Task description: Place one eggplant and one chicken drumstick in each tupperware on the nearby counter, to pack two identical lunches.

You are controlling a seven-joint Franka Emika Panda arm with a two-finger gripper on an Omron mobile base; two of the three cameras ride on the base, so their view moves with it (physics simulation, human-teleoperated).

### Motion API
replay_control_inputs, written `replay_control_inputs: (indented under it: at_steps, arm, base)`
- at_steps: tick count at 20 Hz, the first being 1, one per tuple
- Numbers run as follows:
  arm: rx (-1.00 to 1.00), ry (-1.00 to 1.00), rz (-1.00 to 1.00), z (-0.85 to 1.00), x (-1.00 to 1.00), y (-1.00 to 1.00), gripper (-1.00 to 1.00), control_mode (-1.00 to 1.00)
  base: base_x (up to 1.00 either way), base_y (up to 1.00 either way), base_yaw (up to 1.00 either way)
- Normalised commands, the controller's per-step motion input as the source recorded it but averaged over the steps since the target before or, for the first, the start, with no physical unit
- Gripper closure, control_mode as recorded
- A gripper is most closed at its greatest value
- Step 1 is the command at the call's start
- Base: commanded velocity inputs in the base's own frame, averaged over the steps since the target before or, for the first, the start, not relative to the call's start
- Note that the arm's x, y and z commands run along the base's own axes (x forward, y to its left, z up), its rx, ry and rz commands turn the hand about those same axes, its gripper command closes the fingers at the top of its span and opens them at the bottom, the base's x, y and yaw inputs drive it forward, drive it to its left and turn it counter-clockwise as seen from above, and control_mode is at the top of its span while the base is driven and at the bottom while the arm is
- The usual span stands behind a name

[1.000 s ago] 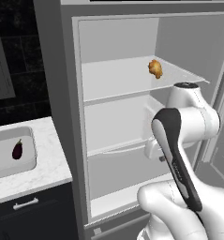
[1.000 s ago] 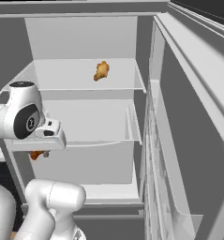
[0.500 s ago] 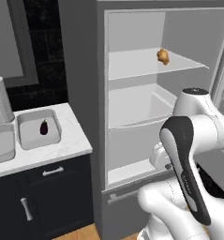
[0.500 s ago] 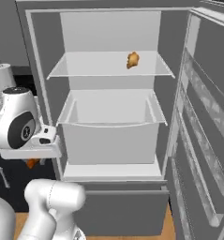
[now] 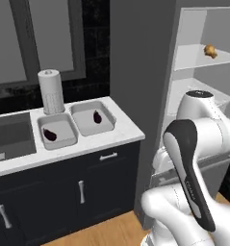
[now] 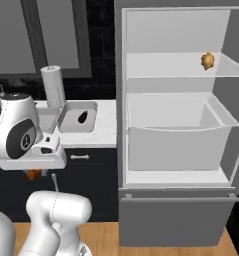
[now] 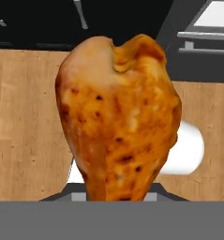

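Note:
My gripper [image 6: 34, 170] is shut on a golden-brown chicken drumstick [image 7: 118, 122], held low over the wood floor in front of the dark cabinets; its orange tip [image 6: 32, 174] peeks out under the hand. On the counter [image 5: 123, 135] stand two pale-grey tupperware trays, a left one [image 5: 64, 129] and a right one [image 5: 85, 121]. Each holds one dark eggplant: the left [image 5: 49, 135], the right [image 5: 96, 116]. The right tray [image 6: 71, 118] and its eggplant [image 6: 83, 118] appear beside my arm. A second drumstick [image 5: 210, 51] [image 6: 207, 60] lies on the open fridge's upper shelf.
A paper towel roll [image 5: 51, 91] stands behind the trays, and a dark sink basin [image 5: 10, 135] lies to their left. The fridge [image 6: 176, 125] stands open on the right with its bottom drawer [image 6: 176, 145] shut. Cabinet fronts with silver handles [image 5: 108, 156] run below the counter.
The whole view has swung left from the fridge toward the counter, so the camera has moved; both trays and the towel roll have come into view. The gripper stays shut on the drumstick.

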Motion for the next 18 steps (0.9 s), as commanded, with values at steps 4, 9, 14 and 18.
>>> replay_control_inputs:
  at_steps: [4,9,14,18]
  arm:
    - [0.00,0.00,0.00,0.00,0.00,0.00,1.00,1.00]
    - [0.00,0.00,0.00,0.00,0.00,0.00,1.00,1.00]
    - [0.00,0.00,0.00,0.00,0.00,0.00,1.00,1.00]
    - [0.00,0.05,0.00,0.00,0.12,-0.02,1.00,-1.00]
  base:
    - [0.60,0.73,0.00]
    - [0.90,0.08,0.04]
    - [0.88,0.01,0.01]
    - [0.45,-0.04,0.00]
